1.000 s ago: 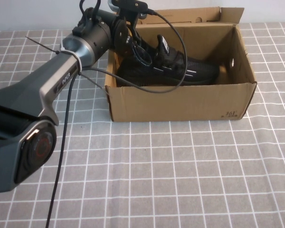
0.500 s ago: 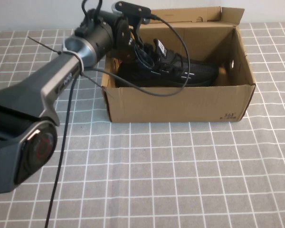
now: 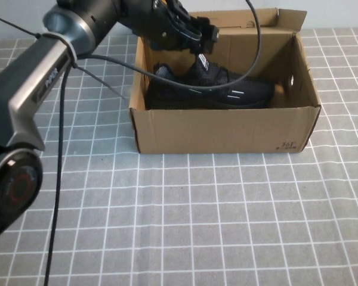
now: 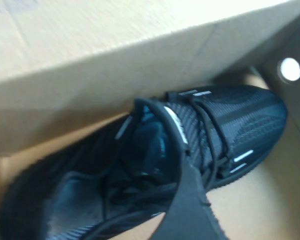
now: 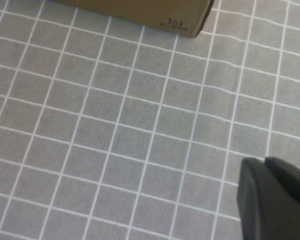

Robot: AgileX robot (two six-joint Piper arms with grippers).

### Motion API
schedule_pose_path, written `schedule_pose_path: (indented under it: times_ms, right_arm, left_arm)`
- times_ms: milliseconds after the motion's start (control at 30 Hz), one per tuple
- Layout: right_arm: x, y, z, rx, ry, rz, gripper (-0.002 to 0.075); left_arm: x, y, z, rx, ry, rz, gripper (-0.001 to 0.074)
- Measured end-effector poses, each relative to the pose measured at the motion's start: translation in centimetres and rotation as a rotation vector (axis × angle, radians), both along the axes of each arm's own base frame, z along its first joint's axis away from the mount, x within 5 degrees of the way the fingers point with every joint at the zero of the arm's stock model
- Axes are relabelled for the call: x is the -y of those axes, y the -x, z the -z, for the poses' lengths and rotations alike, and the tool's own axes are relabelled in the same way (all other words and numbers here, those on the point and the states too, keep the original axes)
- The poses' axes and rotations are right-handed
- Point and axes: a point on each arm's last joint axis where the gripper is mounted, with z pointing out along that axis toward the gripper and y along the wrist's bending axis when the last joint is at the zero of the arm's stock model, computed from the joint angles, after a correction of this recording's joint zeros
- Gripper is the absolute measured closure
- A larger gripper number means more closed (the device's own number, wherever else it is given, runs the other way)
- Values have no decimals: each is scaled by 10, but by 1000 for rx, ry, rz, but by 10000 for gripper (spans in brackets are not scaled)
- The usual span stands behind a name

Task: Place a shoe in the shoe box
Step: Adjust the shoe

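The black knit shoe point(image 3: 215, 89) lies on its sole inside the brown cardboard shoe box point(image 3: 227, 128), toe toward the right wall. My left gripper point(image 3: 197, 37) hovers over the box's back left, just above the shoe's collar, open and holding nothing. In the left wrist view the shoe point(image 4: 210, 130) lies below one dark finger point(image 4: 190, 210), with the box wall point(image 4: 90, 60) behind. My right gripper point(image 5: 264, 162) is shut and empty over the checked cloth, away from the box corner point(image 5: 140, 10); it is out of the high view.
A grey checked cloth point(image 3: 197, 220) covers the table. The box's back flap point(image 3: 250, 19) stands upright. A round hole point(image 3: 292, 77) is in the box's right wall. The left arm's cable point(image 3: 250, 53) loops over the box.
My left gripper has let go of the shoe and risen above the box's back left. The shoe has settled flat in the box.
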Motion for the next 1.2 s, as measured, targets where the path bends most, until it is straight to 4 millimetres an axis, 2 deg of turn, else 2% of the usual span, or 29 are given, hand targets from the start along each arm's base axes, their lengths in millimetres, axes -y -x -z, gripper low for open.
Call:
schedule_pose_path:
  times_ms: [367, 867, 1033, 1200]
  right_arm:
    - [-2, -2, 28, -45, 40, -25, 742]
    - [-5, -4, 27, -23, 18, -33, 742]
    - [-5, -4, 27, -25, 14, -34, 742]
    - [-6, -3, 27, -38, -3, -37, 742]
  left_arm:
    - [12, -9, 36, -93, 50, 17, 283]
    - [19, -22, 69, -88, 72, 23, 283]
    - [20, -26, 71, -44, 63, 36, 283]
    - [20, -26, 57, -5, 51, 53, 283]
